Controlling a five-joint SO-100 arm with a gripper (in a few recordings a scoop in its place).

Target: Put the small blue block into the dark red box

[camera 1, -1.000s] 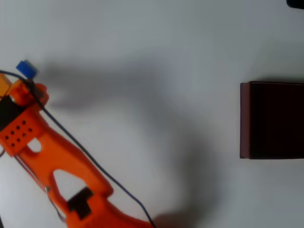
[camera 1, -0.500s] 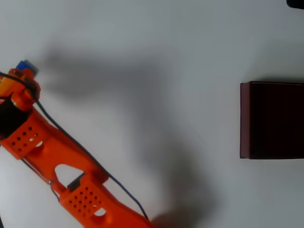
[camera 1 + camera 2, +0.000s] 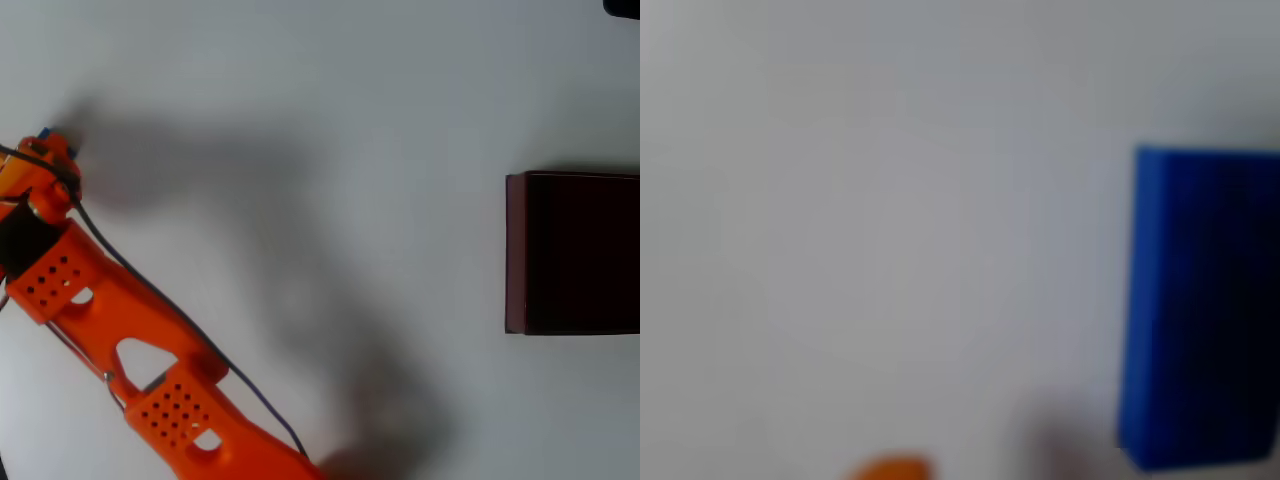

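One orange arm [image 3: 110, 320] stretches across the white table [image 3: 330, 90] from the bottom edge up to the far left of the overhead view, and its gripper [image 3: 45, 160] sits right over the blue block [image 3: 45, 133], covering all but a sliver of blue at its tip. Up close in the wrist view, the block [image 3: 1200, 310] looms large and blurry at the right side, standing on the pale tabletop, with a bit of orange fingertip [image 3: 890, 468] poking in at the bottom edge. Open or closed, I cannot tell from these angles. Over on the right edge, well apart, sits the dark red box [image 3: 515, 250], its inside nearly black.
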